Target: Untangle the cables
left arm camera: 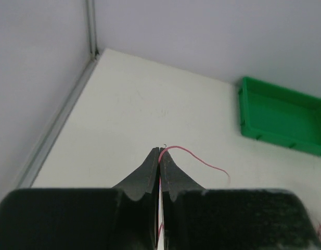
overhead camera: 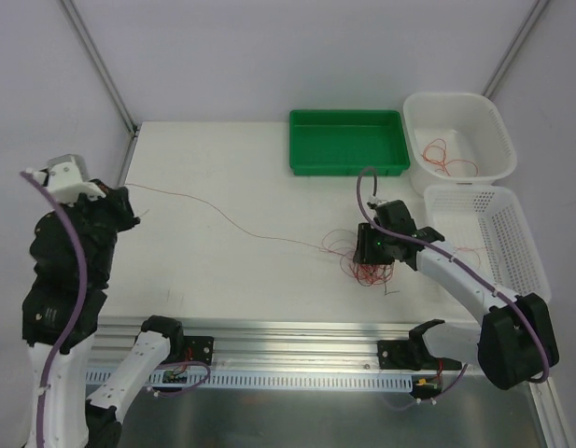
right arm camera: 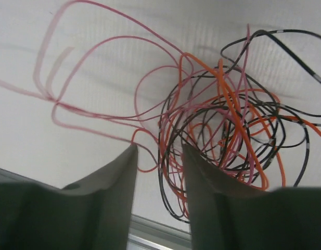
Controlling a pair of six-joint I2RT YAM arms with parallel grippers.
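Observation:
A tangle of thin red, orange and black cables (overhead camera: pixel 367 266) lies on the white table right of centre; it also shows in the right wrist view (right arm camera: pixel 222 130). My right gripper (overhead camera: pixel 370 250) is open just over the tangle, its fingers (right arm camera: pixel 121 177) straddling some loops without pinching them. One red cable (overhead camera: pixel 227 217) runs in a slack curve from the tangle to my left gripper (overhead camera: pixel 129 207), raised at the far left. The left gripper (left arm camera: pixel 159 151) is shut on that red cable (left arm camera: pixel 194 154), whose short end curls out past the fingertips.
A green tray (overhead camera: pixel 348 142) stands at the back centre. A white tub (overhead camera: pixel 496 131) with a few red cables stands at the back right, and a white slotted basket (overhead camera: pixel 526 233) is in front of it. A metal rail (overhead camera: pixel 297 331) runs along the table's near edge.

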